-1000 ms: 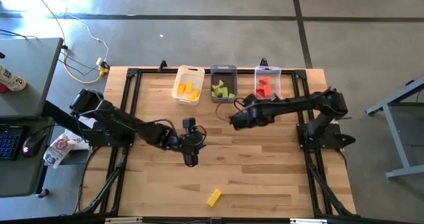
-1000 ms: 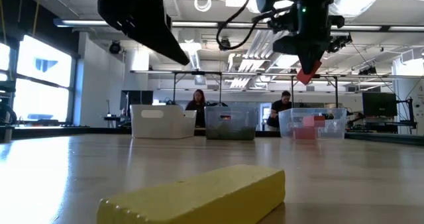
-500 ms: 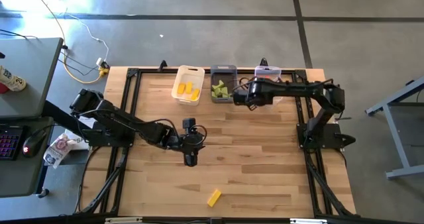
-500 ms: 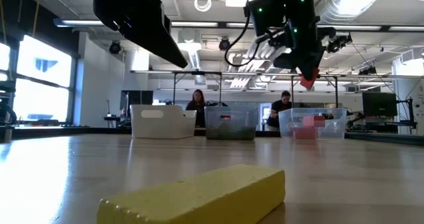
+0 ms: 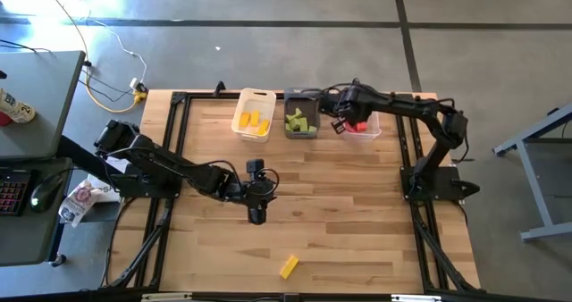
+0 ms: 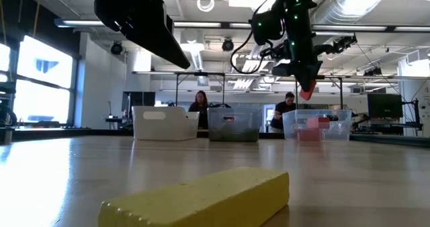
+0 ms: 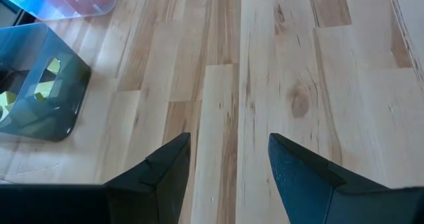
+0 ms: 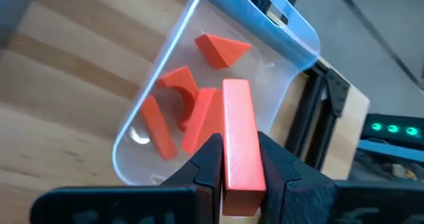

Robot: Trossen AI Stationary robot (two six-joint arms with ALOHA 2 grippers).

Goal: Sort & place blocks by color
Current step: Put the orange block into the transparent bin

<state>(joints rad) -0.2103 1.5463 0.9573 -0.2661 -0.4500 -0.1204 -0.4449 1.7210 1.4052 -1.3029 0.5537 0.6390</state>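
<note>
Right gripper (image 8: pixel 240 177) clamps a long red block (image 8: pixel 240 141) by its long sides, near one end, and hovers over the clear bin (image 8: pixel 142 128). The bin holds more red blocks (image 8: pixel 182 108), some of them wedges. In the high view the right gripper (image 5: pixel 340 123) is at the bin's (image 5: pixel 372 130) left side, well above the table.

Left gripper (image 7: pixel 228 161) has its jaws partly open with nothing between them, over bare wood mid-table (image 5: pixel 357 213). Grey bin (image 5: pixel 301 114) holds green blocks (image 5: pixel 298 121); white bin (image 5: pixel 254 114) holds yellow blocks (image 5: pixel 253 121). One yellow block (image 5: pixel 288 266) lies alone near the front edge, well apart from both arms.

Handling, as a judgement: blocks look solid, stiff and light, with smooth painted faces, so possibly a bit slippery. Best grip is across two flat parallel sides near the middle; the wedges' sloped faces would squirt out. Not fragile, so a short drop into the bin looks safe. The yellow block lies flat at a slant, so the jaws should line up across its narrow width.
</note>
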